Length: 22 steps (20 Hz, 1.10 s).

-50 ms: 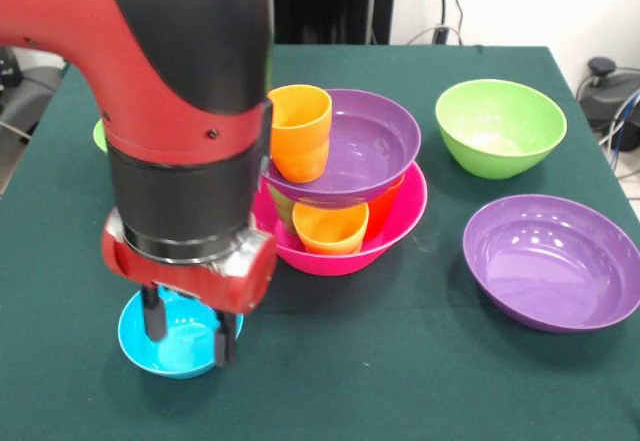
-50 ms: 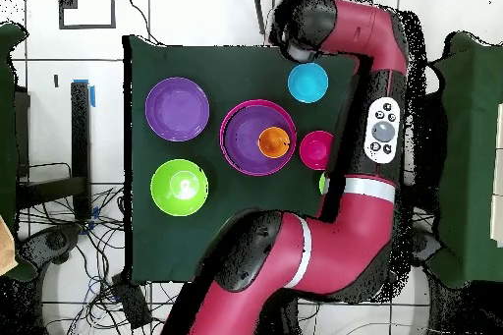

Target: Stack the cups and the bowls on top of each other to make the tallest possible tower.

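Observation:
My gripper [image 1: 189, 327] is open and hangs low over the small blue bowl [image 1: 175, 349], one fingertip near each side of its rim. This blue bowl [image 2: 307, 83] lies just beside the arm's end in the overhead view. The tower stands on the hot-pink bowl [image 1: 400, 223]. In that bowl sit an orange cup [image 1: 330, 227] and red and green pieces I cannot make out. A purple bowl [image 1: 370, 146] rests tilted on top and holds another orange cup [image 1: 300, 131]. From above, that cup [image 2: 273, 140] sits inside the purple bowl [image 2: 246, 137].
A light-green bowl [image 1: 500, 126] and a second purple bowl [image 1: 555, 261] stand apart on the green cloth. From above they are the green bowl [image 2: 179, 187] and the purple bowl [image 2: 177, 109]. A small pinkish-red bowl [image 2: 315, 149] sits beside the arm. A light-green rim [image 1: 98, 136] shows behind the arm.

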Each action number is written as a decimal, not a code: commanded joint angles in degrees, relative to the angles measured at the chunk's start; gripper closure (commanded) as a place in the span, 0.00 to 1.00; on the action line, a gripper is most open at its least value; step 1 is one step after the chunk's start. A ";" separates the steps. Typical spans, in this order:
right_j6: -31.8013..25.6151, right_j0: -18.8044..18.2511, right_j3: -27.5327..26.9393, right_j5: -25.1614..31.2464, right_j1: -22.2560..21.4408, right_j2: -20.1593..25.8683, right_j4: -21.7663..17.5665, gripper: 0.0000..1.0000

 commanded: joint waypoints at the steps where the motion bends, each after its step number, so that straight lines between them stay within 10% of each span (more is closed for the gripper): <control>1: -5.48 -1.24 19.09 -5.07 -4.92 -2.05 0.69 0.00; 11: 2.47 -1.96 33.25 -20.33 -8.71 -4.48 0.83 0.00; 22: 3.89 -1.84 37.06 -31.02 -8.26 -5.74 1.09 0.00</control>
